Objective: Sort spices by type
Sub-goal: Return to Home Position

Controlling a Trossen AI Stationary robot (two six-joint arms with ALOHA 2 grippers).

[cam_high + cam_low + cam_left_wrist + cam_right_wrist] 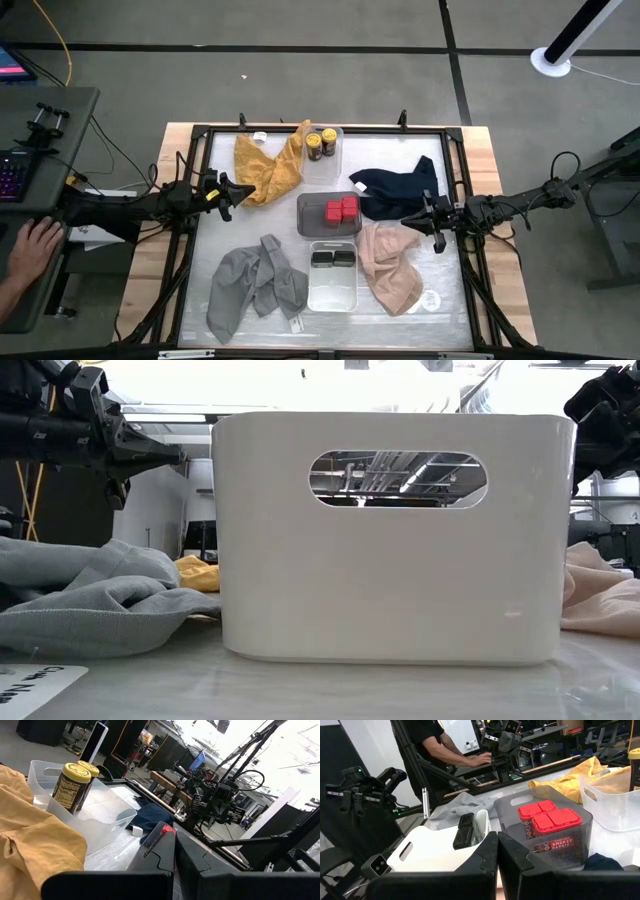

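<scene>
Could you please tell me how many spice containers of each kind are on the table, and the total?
Dark jars with yellow lids: 2, in the clear bin
Red tins: 2, in the grey bin
Flat black tins: 2, in the white bin
Total: 6

You're in a robotics lab: bare grey concrete floor (300,85) with black tape lines (300,46) surrounds the table (482,150), a person's hand (33,250) rests at a desk (70,110) with a lit keyboard (12,178) beside it, and exposed ceiling pipes (390,478) show beyond it.
</scene>
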